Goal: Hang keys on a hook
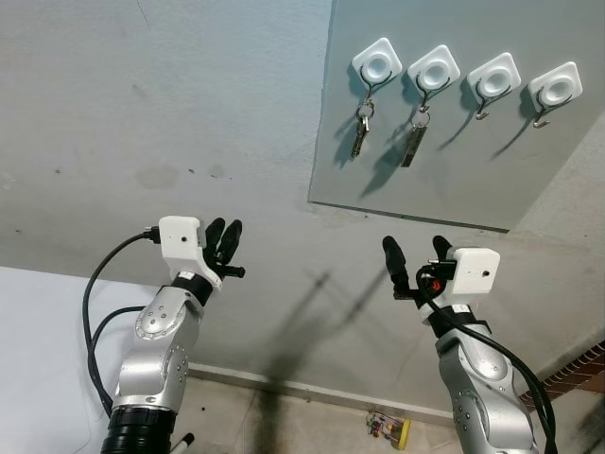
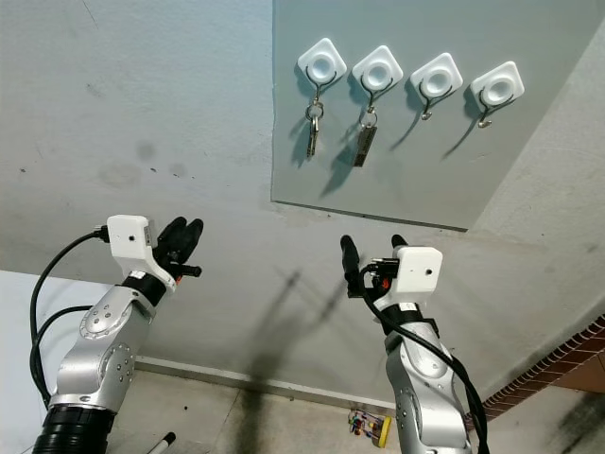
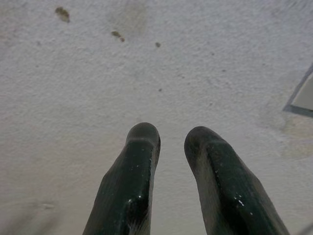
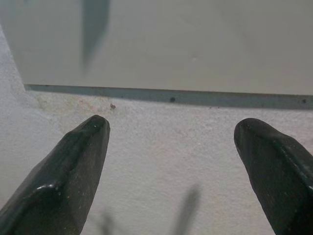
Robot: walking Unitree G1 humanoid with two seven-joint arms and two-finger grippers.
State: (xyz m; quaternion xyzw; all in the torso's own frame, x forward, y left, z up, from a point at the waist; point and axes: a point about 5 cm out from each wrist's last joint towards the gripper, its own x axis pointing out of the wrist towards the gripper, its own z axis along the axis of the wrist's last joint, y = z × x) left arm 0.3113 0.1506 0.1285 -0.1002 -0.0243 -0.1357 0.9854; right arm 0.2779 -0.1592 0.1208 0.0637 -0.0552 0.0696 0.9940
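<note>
A grey panel [image 1: 454, 180] on the wall carries four white hooks in a row. A bunch of keys [image 1: 362, 128] hangs from the first hook [image 1: 376, 64]. A dark key fob [image 1: 413, 144] hangs from the second hook [image 1: 434, 71]. The third hook [image 1: 492, 79] and fourth hook [image 1: 554, 90] are bare. My right gripper [image 1: 414, 246] is raised below the panel's lower edge, open and empty. My left gripper [image 1: 225, 241] is raised against the bare wall further left, its fingers [image 3: 142, 161] nearly together with nothing between them.
The plastered wall [image 1: 170, 113] spans the view, with a skirting strip [image 1: 312, 390] at the floor. A small colourful object [image 1: 389, 427] lies on the floor below. Brickwork [image 1: 579, 369] shows at the lower right, a white surface [image 1: 38, 331] at the lower left.
</note>
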